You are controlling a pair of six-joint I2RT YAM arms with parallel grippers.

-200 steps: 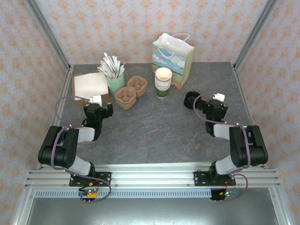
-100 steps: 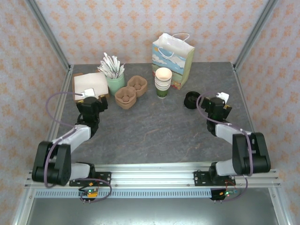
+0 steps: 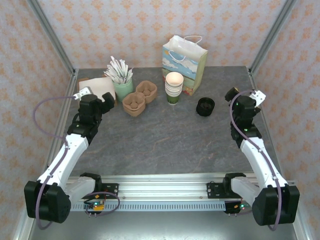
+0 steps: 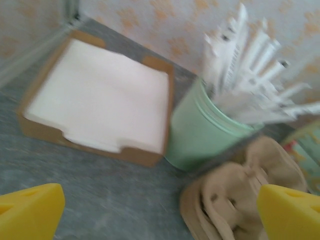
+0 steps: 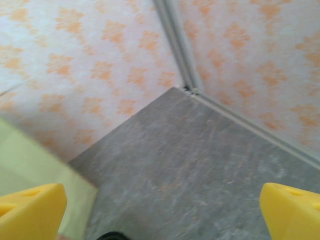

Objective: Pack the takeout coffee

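Left gripper point(image 3: 95, 98), spread wide and empty, hangs near the table's point(image 3: 160, 135) far-left corner beside the napkin tray point(image 3: 96, 84). Right gripper point(image 3: 244, 97), equally wide and empty, hangs near the right edge, with the black lids point(image 3: 205, 106) just to its left.

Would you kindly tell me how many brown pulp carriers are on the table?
1. One carrier sits right of the green straw cup; one of its two joined wells lies just behind the other, nearer the cup stack. Nested ones could be hidden.
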